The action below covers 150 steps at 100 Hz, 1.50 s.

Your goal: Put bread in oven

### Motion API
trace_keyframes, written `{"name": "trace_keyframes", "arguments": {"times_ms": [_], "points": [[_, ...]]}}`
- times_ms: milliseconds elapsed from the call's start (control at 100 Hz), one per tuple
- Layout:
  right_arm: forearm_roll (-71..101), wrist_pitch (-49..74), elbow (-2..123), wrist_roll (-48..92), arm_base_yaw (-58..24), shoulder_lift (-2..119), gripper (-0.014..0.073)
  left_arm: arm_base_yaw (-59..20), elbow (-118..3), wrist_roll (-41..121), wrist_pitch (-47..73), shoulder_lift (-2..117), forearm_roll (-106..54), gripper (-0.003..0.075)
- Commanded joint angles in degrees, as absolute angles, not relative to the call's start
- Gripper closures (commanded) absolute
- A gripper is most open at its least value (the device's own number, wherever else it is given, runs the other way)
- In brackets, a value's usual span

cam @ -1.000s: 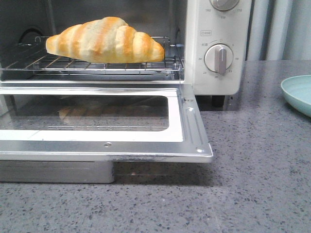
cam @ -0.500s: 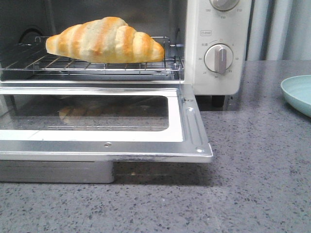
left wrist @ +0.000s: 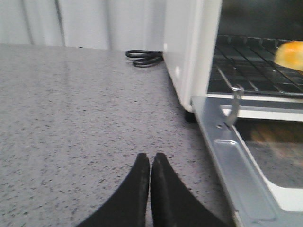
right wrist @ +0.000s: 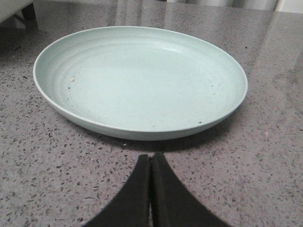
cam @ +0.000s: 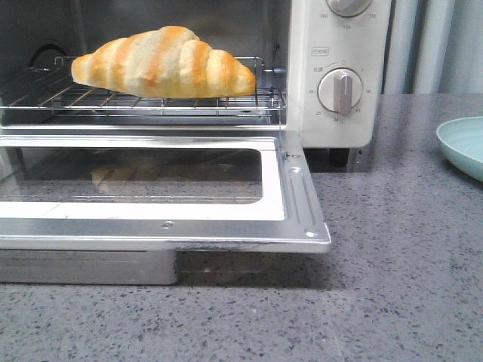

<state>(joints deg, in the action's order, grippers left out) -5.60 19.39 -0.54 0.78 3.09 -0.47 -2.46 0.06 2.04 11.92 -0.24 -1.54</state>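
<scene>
The bread (cam: 162, 63), a golden-brown roll with pale stripes, lies on the wire rack (cam: 143, 102) inside the cream-white oven (cam: 339, 45). The oven's glass door (cam: 151, 188) hangs open and flat. One end of the bread shows in the left wrist view (left wrist: 289, 54). My left gripper (left wrist: 150, 157) is shut and empty, low over the countertop beside the oven's side wall (left wrist: 182, 47) and door edge (left wrist: 232, 161). My right gripper (right wrist: 151, 157) is shut and empty, just in front of a pale green plate (right wrist: 139, 78). Neither gripper shows in the front view.
The pale green plate also shows at the right edge of the front view (cam: 462, 145). A black power cord (left wrist: 143, 57) lies on the grey speckled countertop (cam: 400, 286) behind the oven. Beige dials (cam: 339, 90) sit on the oven's right panel.
</scene>
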Motion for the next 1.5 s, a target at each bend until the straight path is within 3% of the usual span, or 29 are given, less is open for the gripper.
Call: {"name": "trace_keyframes", "arguments": {"times_ms": [0,390,1490], "points": [[-5.18,17.52,-1.36,1.25,3.07,-1.69,0.0664,0.51,1.31,2.4,7.61,-1.95,-3.01,0.0741],[-5.18,17.52,-1.36,1.25,3.07,-1.69,0.0664,1.37,1.31,5.57,16.66,-1.94,-3.09,0.0741],[-5.18,17.52,-1.36,1.25,3.07,-1.69,0.0664,1.27,1.31,2.19,16.17,-1.94,1.02,0.0741]]}}
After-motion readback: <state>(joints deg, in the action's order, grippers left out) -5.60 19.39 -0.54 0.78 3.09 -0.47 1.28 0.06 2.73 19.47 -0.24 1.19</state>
